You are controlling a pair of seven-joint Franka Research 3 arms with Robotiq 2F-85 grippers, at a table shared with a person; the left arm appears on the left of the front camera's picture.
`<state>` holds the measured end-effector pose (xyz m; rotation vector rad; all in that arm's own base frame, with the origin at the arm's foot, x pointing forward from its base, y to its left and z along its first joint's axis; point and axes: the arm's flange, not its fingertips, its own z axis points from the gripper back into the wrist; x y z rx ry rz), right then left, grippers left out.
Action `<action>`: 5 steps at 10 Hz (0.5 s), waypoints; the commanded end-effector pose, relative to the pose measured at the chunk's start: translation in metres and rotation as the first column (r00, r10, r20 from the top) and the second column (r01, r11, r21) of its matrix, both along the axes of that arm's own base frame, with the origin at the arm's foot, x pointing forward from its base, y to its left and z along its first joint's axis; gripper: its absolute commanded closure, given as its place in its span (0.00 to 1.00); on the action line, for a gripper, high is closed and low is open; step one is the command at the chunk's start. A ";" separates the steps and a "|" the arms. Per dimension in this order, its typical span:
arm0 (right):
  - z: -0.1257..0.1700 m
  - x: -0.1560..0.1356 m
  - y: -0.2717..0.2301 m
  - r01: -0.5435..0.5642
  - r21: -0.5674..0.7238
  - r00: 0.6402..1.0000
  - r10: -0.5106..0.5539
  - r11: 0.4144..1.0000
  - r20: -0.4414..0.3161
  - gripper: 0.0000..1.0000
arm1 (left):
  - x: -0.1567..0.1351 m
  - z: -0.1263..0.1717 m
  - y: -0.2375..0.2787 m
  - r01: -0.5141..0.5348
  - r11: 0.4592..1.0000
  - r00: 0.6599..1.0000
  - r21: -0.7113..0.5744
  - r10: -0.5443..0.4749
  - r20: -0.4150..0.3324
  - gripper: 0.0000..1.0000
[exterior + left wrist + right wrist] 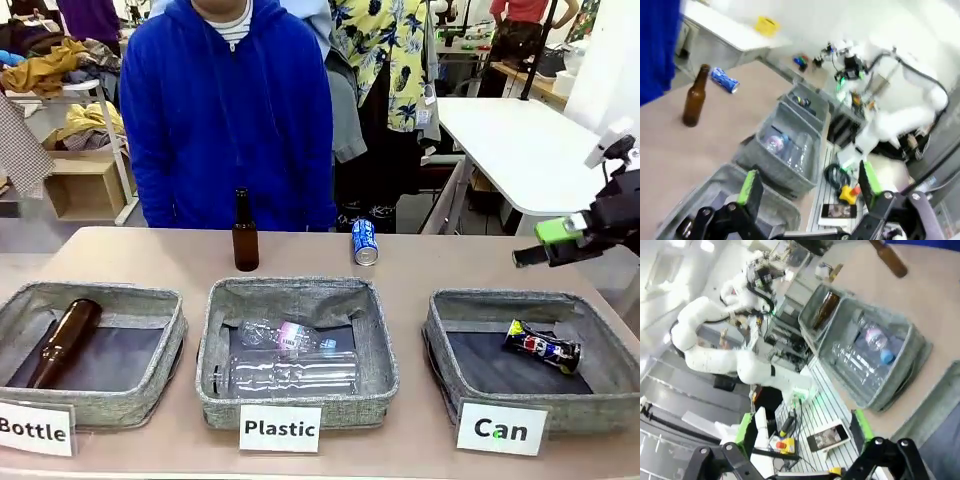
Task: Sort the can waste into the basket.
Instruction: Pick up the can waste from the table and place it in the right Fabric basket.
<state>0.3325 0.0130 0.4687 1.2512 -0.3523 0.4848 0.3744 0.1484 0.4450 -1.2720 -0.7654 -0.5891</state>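
Note:
The blue can point(365, 241) with white lettering lies on its side at the far middle of the table, also seen in the left wrist view point(724, 80). The crushed dark can point(542, 346) rests inside the grey basket point(438, 335) behind the "Can" card point(500, 429), at the right. My right gripper point(545, 243) hovers above that basket's far right corner, open and empty, its green pads point(744, 427) wide apart. My left gripper point(807, 182) is open too, with nothing between its fingers point(747, 186), to the left of the leftmost basket.
A brown bottle point(245, 232) stands left of the blue can. The "Plastic" basket point(214, 340) holds clear bottles. The "Bottle" basket point(172, 335) holds a brown bottle point(62, 342). A person in a blue hoodie point(225, 110) stands at the far side.

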 end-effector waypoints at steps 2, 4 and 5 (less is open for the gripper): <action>0.000 0.000 0.000 0.000 0.000 1.000 0.000 1.000 0.000 0.00 | 0.027 -0.042 0.062 -0.089 0.955 0.996 -0.282 0.087 -0.019 0.00; 0.000 0.000 0.000 0.000 0.000 1.000 0.000 1.000 0.000 0.00 | 0.004 -0.025 0.032 -0.059 0.994 0.998 -0.094 0.055 -0.039 0.00; 0.000 0.000 0.000 0.000 0.000 1.000 0.000 1.000 0.000 0.00 | 0.004 -0.025 0.032 -0.059 0.994 0.998 -0.094 0.055 -0.039 0.00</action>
